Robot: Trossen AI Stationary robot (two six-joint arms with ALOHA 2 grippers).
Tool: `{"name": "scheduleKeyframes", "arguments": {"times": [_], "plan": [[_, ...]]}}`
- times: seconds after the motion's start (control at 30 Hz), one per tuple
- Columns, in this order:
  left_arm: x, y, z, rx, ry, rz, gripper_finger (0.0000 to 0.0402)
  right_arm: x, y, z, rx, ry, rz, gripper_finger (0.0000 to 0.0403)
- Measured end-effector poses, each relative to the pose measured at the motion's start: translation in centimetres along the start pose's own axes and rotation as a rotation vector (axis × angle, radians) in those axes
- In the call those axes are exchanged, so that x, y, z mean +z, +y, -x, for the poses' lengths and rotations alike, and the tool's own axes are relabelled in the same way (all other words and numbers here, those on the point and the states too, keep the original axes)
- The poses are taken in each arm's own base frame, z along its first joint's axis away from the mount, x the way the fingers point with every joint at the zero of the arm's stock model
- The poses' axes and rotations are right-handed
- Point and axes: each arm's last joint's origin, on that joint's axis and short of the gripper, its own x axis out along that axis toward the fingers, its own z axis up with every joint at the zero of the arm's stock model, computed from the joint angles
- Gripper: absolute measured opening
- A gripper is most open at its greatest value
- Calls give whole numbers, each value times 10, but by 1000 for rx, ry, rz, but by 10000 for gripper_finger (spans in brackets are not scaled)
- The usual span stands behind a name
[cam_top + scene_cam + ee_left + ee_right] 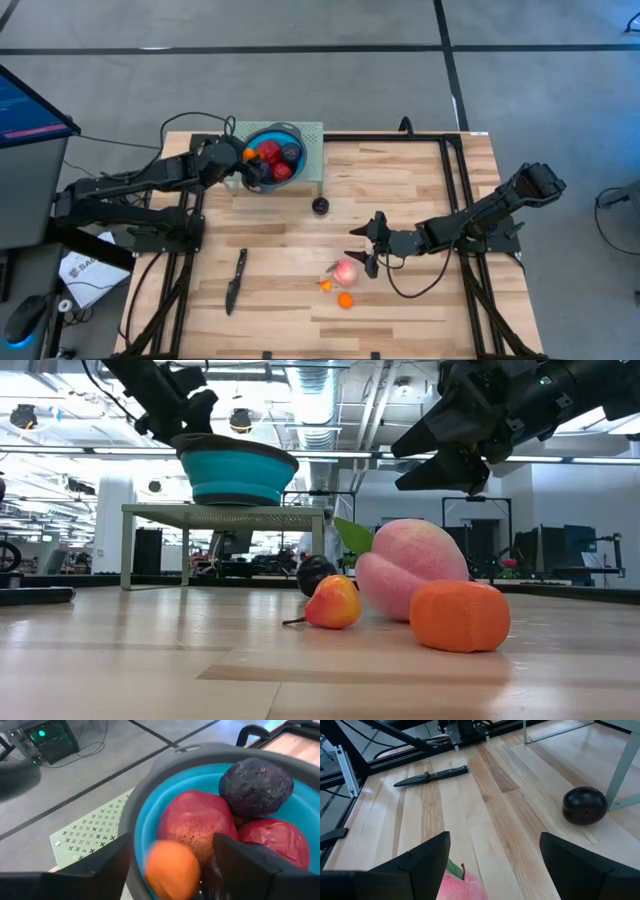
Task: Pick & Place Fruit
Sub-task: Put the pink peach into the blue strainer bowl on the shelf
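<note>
The blue bowl point(272, 155) with a grey rim stands on a pale green perforated stand point(310, 135) at the far side. It holds red fruit point(195, 820), two dark purple ones point(256, 785) and a small orange one point(172, 870). My left gripper point(172, 840) is open at the bowl's left rim, its fingers either side of the orange piece, apart from it. My right gripper point(368, 245) is open, just above and right of the pink fruit point(346, 271), which lies on the table. Beside it lie a tiny orange piece point(345, 300) and a red-orange one point(333, 603).
A dark purple fruit point(320, 206) lies on the table in front of the stand's leg. The long black knife point(235, 280) lies toward the near left. Bare wood spreads between knife and fruit. A black frame rail point(455, 190) runs along the table's right side.
</note>
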Motion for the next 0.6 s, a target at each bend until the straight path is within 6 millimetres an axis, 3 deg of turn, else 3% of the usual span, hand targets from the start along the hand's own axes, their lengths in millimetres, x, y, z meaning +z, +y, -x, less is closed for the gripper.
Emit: {"name": "scheduleKeyframes", "arguments": {"times": [0.23, 0.6], "plan": [[4, 11, 20, -78, -63, 36, 298, 0, 0, 0, -1, -1, -1, 302], [5, 13, 58, -294, -180, 56, 283, 0, 0, 0, 1, 2, 1, 302]]}}
